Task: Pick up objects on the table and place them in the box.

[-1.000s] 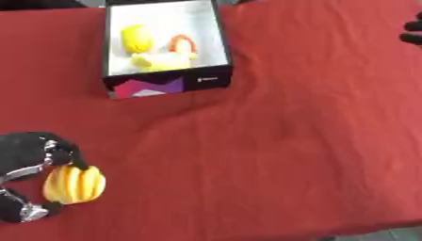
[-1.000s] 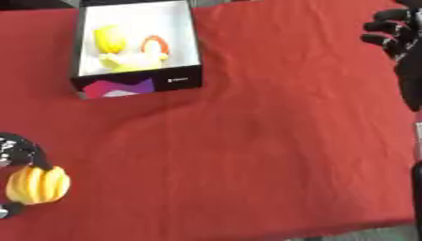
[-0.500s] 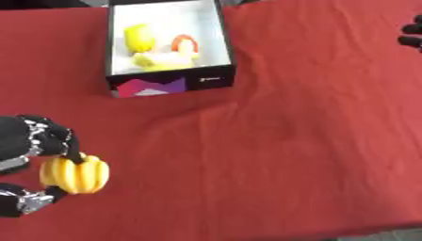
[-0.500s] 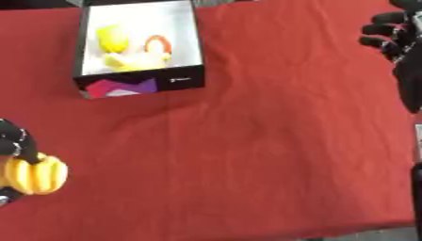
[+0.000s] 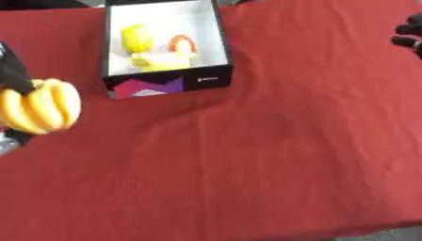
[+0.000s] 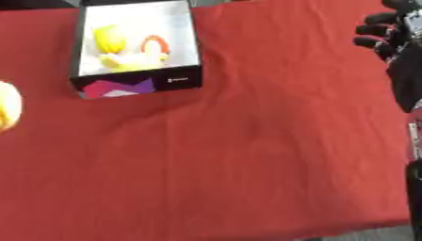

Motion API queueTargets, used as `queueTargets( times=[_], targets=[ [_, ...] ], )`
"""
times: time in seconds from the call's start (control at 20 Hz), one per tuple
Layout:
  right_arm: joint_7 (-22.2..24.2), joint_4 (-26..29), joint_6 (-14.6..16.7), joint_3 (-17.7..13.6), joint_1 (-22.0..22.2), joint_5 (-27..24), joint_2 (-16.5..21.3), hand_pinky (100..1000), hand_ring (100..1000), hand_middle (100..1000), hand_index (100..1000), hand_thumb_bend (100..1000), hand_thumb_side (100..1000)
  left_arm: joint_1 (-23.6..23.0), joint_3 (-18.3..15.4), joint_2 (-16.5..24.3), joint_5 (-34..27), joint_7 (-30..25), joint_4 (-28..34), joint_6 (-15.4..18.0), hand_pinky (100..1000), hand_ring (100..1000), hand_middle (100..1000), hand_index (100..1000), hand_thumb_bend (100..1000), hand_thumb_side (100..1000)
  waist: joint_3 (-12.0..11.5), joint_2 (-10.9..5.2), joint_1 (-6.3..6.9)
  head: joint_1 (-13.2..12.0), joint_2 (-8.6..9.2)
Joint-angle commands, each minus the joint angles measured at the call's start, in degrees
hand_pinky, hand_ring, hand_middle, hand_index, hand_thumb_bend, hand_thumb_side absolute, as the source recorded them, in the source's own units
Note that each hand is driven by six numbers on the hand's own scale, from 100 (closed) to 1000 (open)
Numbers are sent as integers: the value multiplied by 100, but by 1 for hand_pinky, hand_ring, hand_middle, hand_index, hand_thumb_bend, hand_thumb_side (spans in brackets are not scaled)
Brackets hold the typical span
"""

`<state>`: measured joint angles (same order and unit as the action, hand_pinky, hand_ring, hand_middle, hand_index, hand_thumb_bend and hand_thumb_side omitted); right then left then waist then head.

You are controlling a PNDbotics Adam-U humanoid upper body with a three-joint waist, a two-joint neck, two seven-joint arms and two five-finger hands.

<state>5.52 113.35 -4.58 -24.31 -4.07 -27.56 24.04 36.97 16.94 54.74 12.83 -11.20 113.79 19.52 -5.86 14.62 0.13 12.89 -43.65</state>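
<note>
Both head cams look steeply down at red cloth [image 5: 272,141]; share box [image 6: 136,84], right view shifted rightward

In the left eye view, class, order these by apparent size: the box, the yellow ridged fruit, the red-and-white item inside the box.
1. box
2. yellow ridged fruit, though it is nearer the camera
3. red-and-white item

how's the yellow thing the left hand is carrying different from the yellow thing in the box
The carried yellow fruit is rounder, orange-tinted and ribbed in segments; the yellow item in the box is paler, smoother and narrower. The carried one is up off the cloth at the view's left edge in the left hand; the other lies inside the box beside a red-and-white piece. Both are yellow.
</note>
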Motion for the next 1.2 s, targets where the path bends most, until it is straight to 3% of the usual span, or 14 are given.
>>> queueTargets(
  times=[0.05,0.3,0.55,0.8,1.0,1.05,1.1,1.15,1.2],
  targets=[
    [50,124,10,43,-144,-125,247,730,689,613,809,100,606,510,-203,135,-417,24,-94,-135,700,555,493,566,249,100,97,-170,106,-134,89],
    [262,124,-10,267,-546,-389,407,731,690,614,810,100,602,1577,-174,-547,-248,-319,-1623,226,697,548,487,553,262,100,662,17,232,-586,312],
    [517,124,31,467,-869,-566,451,731,690,614,810,100,599,2260,-410,-1376,1100,-264,-3703,887,698,554,491,552,284,100,1197,214,286,-1065,510],
    [643,124,-5,544,-1001,-554,398,731,689,623,810,100,601,2562,-537,-1922,2400,75,-4951,1626,700,568,504,564,326,100,1423,344,312,-1254,620],
    [708,124,-36,584,-1057,-533,368,731,689,623,810,100,598,2593,-527,-2202,3212,258,-5508,1936,731,602,539,618,324,100,1499,382,328,-1306,660],
    [719,124,-35,589,-1050,-525,369,731,689,623,811,100,598,2579,-519,-2235,3357,249,-5581,2020,759,641,584,673,330,119,1505,382,332,-1310,662],
    [727,124,-32,591,-1039,-515,370,732,689,623,811,100,598,2566,-527,-2252,3465,262,-5625,2074,827,744,693,793,332,131,1507,380,335,-1308,663],
    [731,124,-28,589,-1019,-500,373,732,689,623,811,100,598,2554,-541,-2255,3531,286,-5638,2099,873,800,756,861,305,199,1503,371,340,-1296,648],
    [728,124,-24,584,-996,-486,377,732,689,623,811,100,598,2545,-562,-2254,3534,329,-5620,2106,891,813,770,878,309,450,1495,357,345,-1282,620]
  ],
)
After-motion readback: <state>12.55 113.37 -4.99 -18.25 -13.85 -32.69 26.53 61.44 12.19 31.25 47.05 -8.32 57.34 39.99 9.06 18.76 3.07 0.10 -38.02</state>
